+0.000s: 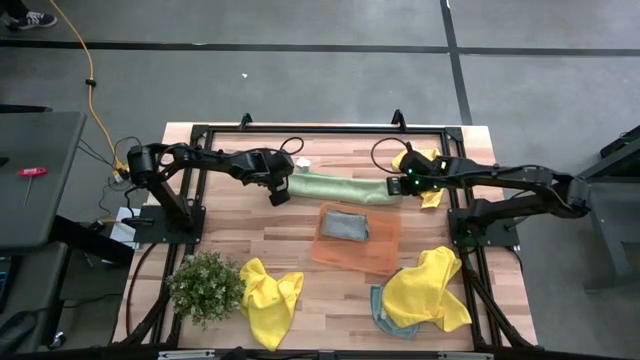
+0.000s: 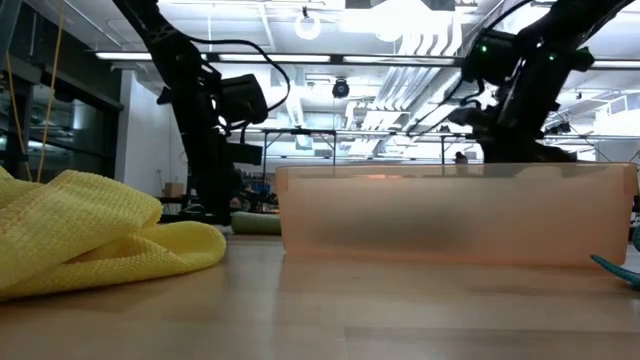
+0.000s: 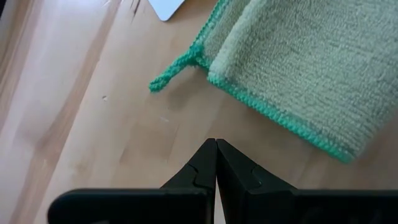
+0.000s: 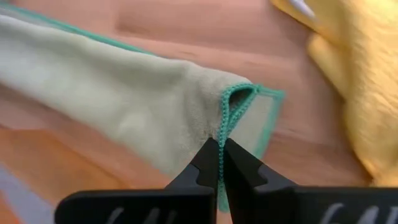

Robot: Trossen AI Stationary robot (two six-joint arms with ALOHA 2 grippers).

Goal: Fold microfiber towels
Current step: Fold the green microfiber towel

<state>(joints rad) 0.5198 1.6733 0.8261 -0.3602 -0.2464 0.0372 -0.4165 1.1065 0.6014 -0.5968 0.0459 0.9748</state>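
The pale green towel (image 1: 340,188) lies stretched across the table's (image 1: 300,250) far half, between the two grippers. The left gripper (image 3: 216,163) is clenched and empty, just beside the towel's end. The right gripper (image 4: 221,163) is clenched at the opposite end's edge; it pinches the fabric.

Two dark jointed arms, black cables looped at wrists; right arm (image 1: 500,180) showing green lights
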